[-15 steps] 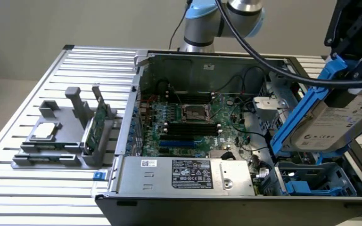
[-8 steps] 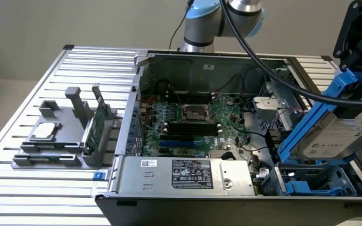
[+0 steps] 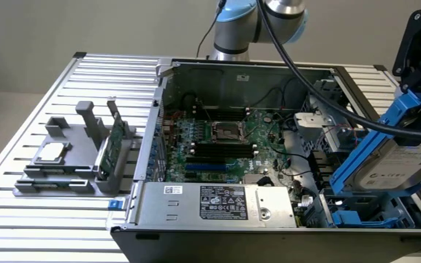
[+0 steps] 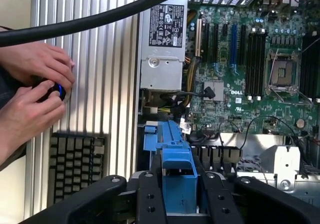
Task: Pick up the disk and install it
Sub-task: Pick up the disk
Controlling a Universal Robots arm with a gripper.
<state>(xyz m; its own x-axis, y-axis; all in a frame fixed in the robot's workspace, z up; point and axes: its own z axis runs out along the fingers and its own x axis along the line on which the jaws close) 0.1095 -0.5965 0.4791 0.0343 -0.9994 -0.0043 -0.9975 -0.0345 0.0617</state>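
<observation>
While the disk (image 3: 404,161) hangs tilted over the open computer case (image 3: 218,82), the tool (image 4: 179,194) grips it by the top end of its blue carrier (image 3: 368,145). The tool's black fingers (image 4: 150,199) are partly closed, one on each side of the blue end piece. The disk's low end points down into the corner of the case at the exterior view's right, near some blue plastic parts (image 3: 357,216) sitting in there. I cannot tell if they touch.

Inside the case lies a big green board (image 3: 269,126), and a silver box (image 3: 210,205) with a label fills the near side.

On the ribbed metal desk (image 3: 86,76), beside the case at the exterior view's left, sits a grey holder (image 3: 72,164). A small square chip (image 3: 53,152) lies flat in it, and a thin green card (image 3: 114,145) stands upright in a slot.

Behind the case the arm (image 3: 232,22) rises up, and a thick black cable (image 3: 306,76) swings from it toward the tool.

From the wrist view, a person's hands (image 4: 37,62) hold a small dark thing (image 4: 55,90) by the desk's edge, next to a keyboard (image 4: 75,164).
</observation>
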